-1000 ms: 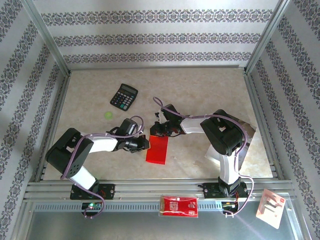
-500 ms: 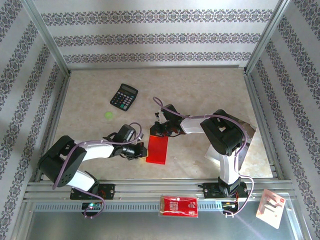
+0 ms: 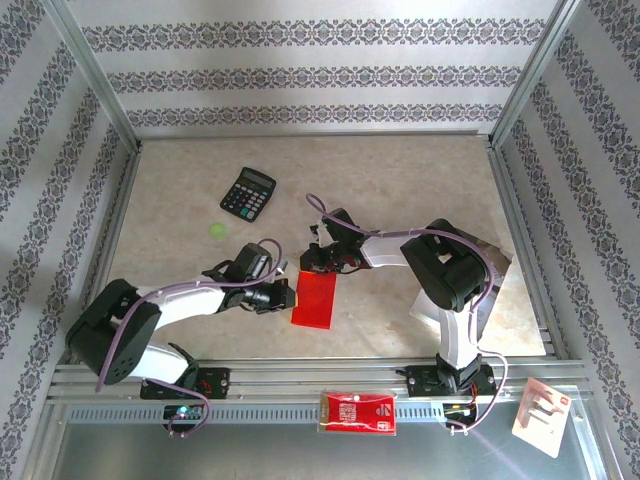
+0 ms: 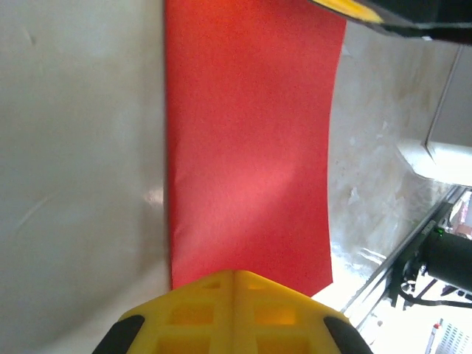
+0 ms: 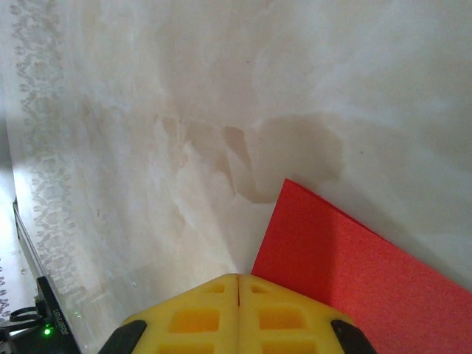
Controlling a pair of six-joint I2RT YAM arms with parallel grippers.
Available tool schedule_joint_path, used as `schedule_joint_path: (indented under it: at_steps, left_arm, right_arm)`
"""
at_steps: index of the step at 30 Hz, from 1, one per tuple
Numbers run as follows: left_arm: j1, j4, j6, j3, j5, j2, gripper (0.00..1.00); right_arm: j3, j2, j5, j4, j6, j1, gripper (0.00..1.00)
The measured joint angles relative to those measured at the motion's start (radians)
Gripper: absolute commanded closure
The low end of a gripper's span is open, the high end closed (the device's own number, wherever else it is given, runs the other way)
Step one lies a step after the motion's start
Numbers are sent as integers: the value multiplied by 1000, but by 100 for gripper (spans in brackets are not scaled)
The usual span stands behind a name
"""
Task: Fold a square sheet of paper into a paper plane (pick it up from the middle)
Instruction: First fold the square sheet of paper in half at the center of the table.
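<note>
- Sheet of thin bright red paper [image 3: 315, 303] lies flat on the pale marbled table [image 3: 420, 180], in its near half and between the two arms. From above it reads as a rectangle, longer than it is wide, with its long sides running from near to far.
- Left gripper [image 3: 285, 293] reaches in low from the left and sits at the paper's left long edge, about halfway along it.
- Seen from the left wrist, its yellow fingers [image 4: 192, 321] are pressed together with only a thin seam between them, yellow against yellow. Their tips cover the nearest edge of the red sheet. I cannot tell whether they press on the sheet or hang just above it.
- Right gripper [image 3: 318, 265] comes in from the right and sits at the paper's far short edge.
- Seen from the right wrist, its yellow fingers [image 5: 287, 317] are likewise closed tight, tip to tip. They sit at an edge of the red sheet, close to one of its corners, and the sheet runs off to the lower right of that view.
- Both wrist views show the sheet's surface as smooth and flat against the table.
- Toward the far left of the table lies a black calculator [image 3: 247, 193], tilted and well apart from the paper, with a small green dot [image 3: 216, 229] just nearer than it.
- On the metal rail [image 3: 270, 385] in front of the arm bases lies a red-and-white rectangular packet [image 3: 357, 411].
</note>
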Motion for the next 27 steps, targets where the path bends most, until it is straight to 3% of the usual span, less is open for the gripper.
schedule_joint_path:
  at_steps: [11, 27]
  left_arm:
    - [-26, 45, -1, -30, 19, 61, 100]
    - [-91, 138, -43, -140, -6, -26, 100]
  right_arm:
    - [0, 0, 1, 0, 2, 0, 100]
    - [0, 3, -1, 0, 19, 0, 100]
